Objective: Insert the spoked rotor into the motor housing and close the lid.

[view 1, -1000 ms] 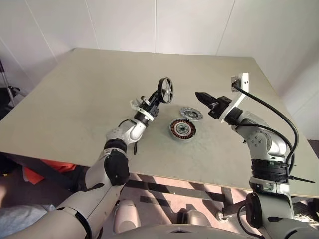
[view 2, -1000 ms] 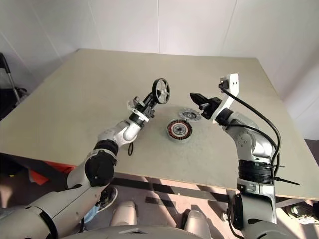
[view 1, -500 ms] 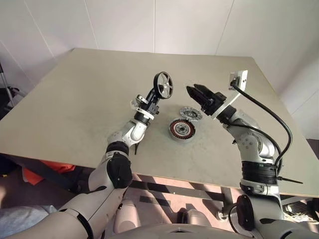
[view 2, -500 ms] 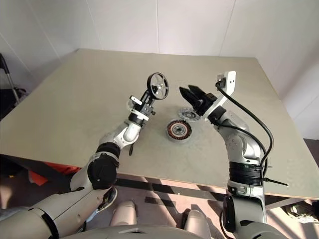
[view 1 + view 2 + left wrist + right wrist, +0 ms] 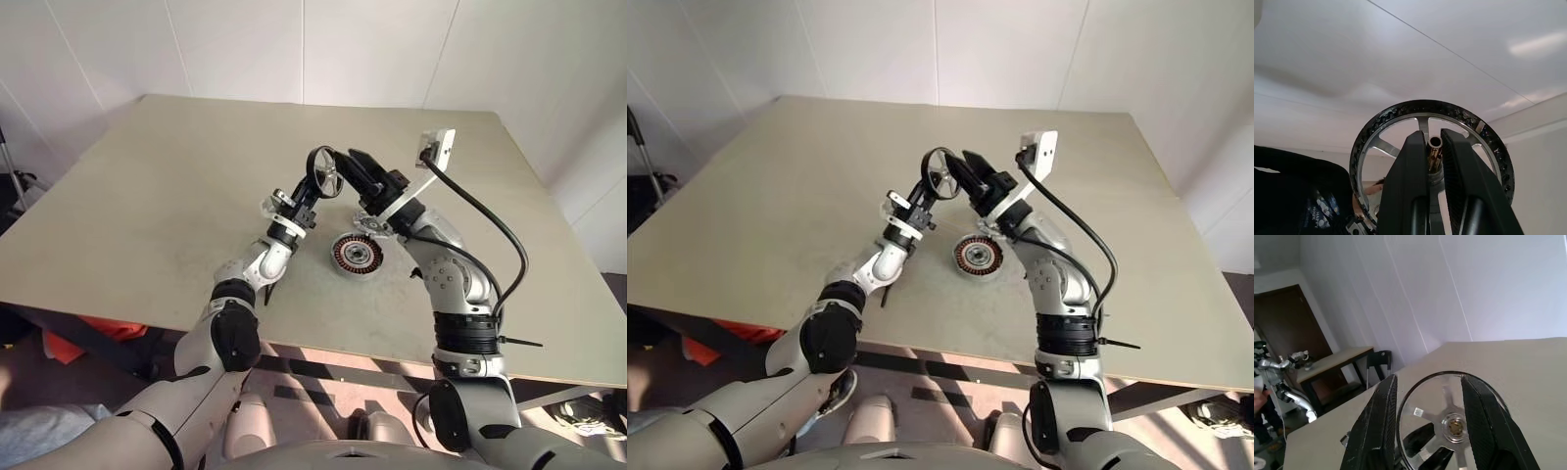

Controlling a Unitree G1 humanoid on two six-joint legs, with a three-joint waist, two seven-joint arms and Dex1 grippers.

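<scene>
Rotor first: from the head views you see the left hand (image 5: 320,179) holding the spoked rotor (image 5: 326,173) up above the tabletop (image 5: 176,176), with the right hand (image 5: 355,168) half open just beside it. The motor housing (image 5: 357,254) and the lid (image 5: 374,222) lie below. In your left wrist view, the fingers (image 5: 1406,196) pinch the rotor's hub. In your right wrist view, the spread fingers (image 5: 1377,426) flank the rim without gripping.
</scene>
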